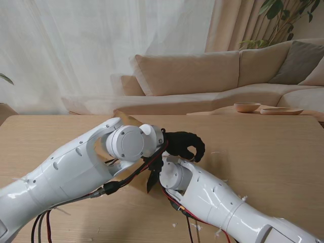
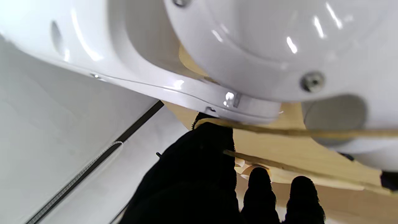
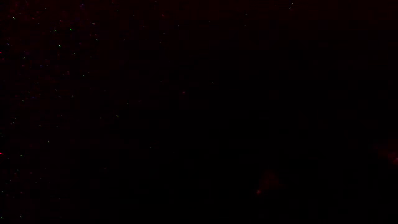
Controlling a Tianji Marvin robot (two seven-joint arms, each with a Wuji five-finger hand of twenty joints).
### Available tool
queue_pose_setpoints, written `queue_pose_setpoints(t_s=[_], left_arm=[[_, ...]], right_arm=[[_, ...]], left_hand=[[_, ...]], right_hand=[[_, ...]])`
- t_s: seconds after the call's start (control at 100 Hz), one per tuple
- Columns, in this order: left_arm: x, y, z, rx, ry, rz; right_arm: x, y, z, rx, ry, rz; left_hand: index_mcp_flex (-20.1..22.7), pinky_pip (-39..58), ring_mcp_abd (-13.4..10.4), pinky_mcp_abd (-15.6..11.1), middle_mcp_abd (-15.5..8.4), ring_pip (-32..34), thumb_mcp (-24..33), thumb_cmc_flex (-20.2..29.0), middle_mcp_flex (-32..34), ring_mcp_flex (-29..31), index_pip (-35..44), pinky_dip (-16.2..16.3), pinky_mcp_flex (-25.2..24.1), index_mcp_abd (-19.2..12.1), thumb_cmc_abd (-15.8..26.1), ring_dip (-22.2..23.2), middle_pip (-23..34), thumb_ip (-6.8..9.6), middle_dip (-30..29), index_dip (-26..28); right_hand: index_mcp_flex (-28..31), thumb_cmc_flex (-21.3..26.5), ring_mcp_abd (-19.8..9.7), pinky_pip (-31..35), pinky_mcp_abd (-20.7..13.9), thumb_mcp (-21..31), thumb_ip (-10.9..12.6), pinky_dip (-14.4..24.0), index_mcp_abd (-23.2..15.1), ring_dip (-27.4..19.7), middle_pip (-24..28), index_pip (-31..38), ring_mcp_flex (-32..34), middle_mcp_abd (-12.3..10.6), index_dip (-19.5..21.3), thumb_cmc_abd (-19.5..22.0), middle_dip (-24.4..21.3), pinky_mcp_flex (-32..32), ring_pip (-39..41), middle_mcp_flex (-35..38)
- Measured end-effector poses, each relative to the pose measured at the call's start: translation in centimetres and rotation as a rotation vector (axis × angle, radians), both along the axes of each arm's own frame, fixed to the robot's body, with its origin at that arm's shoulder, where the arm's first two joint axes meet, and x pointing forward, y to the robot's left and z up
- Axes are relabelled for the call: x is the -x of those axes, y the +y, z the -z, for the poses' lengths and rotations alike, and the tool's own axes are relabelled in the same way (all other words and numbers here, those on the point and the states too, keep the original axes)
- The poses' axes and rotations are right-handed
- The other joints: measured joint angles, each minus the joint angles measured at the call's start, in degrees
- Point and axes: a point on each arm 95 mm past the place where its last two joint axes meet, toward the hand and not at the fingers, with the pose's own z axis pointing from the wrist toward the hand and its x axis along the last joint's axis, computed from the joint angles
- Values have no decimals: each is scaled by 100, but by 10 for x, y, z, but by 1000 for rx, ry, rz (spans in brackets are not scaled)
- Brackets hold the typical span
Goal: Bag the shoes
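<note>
A brown paper bag (image 1: 126, 118) stands on the wooden table (image 1: 273, 152), mostly hidden behind my two arms. Its rim (image 2: 279, 165) shows as tan edges in the left wrist view. My left hand (image 1: 185, 145), in a black glove, is curled at the bag's mouth, and the rim runs between its thumb (image 2: 202, 155) and fingers (image 2: 259, 186). My right forearm (image 1: 202, 190) reaches in under the left wrist. Its hand is out of sight and the right wrist view is fully dark. No shoes are visible in any view.
Small white scraps (image 1: 223, 233) lie on the table near my right arm. A beige sofa (image 1: 202, 76) stands beyond the far edge, with a wooden bowl (image 1: 247, 107) and a flat dish (image 1: 281, 110) on a low table beside it.
</note>
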Motion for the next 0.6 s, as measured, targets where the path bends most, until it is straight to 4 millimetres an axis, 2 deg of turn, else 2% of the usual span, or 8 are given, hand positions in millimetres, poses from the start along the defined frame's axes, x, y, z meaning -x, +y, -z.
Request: queue_pose_setpoints(t_s=[0.09,0.28,0.37,0.42,0.49,0.6], left_arm=[[-1,0,-3,-4,-33,7],[-2,0,-5,26,31,-40],[-1,0,-6,41,57,-33],[0,0,-6,43,60,-28],[2,-1,-7,47,66,-23],[4,-2,-9,62,89,-26]], right_arm=[[1,-1,-5,-12,-2,8],[3,1,-15,0,-13,-13],[2,3,-12,27,-11,-39],[0,4,-9,43,-7,-53],[-3,3,-4,61,0,-70],[-5,3,2,89,13,-98]], left_hand=[[0,0,-1,0,0,0,-1,-54,0,0,0,0,0,-19,-21,0,-1,0,0,0],[0,0,-3,0,0,0,22,-58,-1,0,0,-1,0,-20,-21,0,-1,0,0,0],[0,0,-3,0,0,0,102,106,-1,0,-2,-4,0,103,-22,0,-1,0,0,1],[16,0,-3,0,0,0,266,185,-1,0,4,-7,0,104,-25,0,-1,2,0,12],[110,0,-4,0,3,0,450,249,-1,0,157,-27,0,63,-25,0,-1,97,0,76],[152,0,-4,0,3,0,523,260,-1,0,222,-37,0,64,-25,0,-2,112,0,106]], right_hand=[[0,0,29,21,6,0,0,0,2,0,0,-3,0,13,4,0,0,0,0,0],[0,0,34,33,7,-1,0,0,2,1,0,-4,1,15,35,0,0,0,6,2],[0,0,34,34,7,-1,0,0,2,1,0,-4,1,15,65,0,0,1,6,2],[3,0,34,34,7,-2,0,0,2,1,0,-4,1,15,70,0,0,4,6,5],[4,0,34,34,7,-2,0,0,2,1,0,-5,1,15,85,0,2,4,6,5],[11,0,35,33,0,-2,0,0,2,1,0,-6,1,15,142,0,35,12,6,10]])
